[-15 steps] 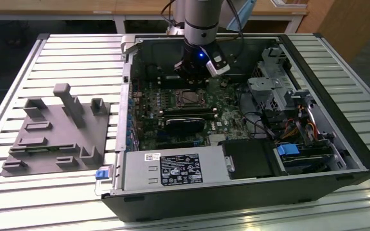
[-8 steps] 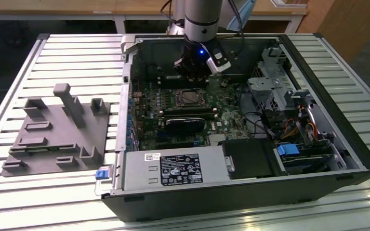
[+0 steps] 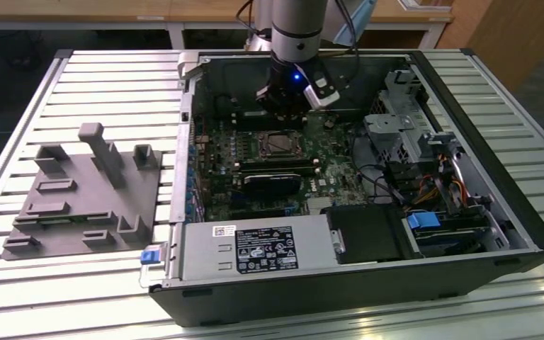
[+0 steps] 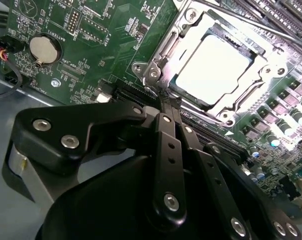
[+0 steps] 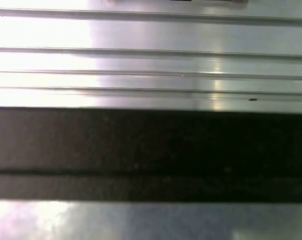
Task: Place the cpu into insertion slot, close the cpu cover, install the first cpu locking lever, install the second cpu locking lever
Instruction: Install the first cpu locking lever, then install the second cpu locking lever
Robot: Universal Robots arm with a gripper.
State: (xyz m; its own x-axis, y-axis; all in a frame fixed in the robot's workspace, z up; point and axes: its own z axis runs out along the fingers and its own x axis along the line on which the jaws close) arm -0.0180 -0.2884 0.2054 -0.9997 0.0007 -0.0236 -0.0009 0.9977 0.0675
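With silvery square cpu [image 4: 215,67] seated under thin silver cpu cover [image 4: 188,37], black hand [image 4: 166,102], fingers clenched w/ nothing held, sits at socket edge: press lever slowly, approx. vertical.

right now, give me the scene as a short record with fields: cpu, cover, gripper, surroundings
cpu: the cpu lies seated in the insertion slot
cover: the cpu cover frames the chip, lying down over it
gripper: the gripper fingers together, tips at the socket's edge, holding nothing
surroundings: open computer case on a slatted table; grey fixture block at the exterior view's left
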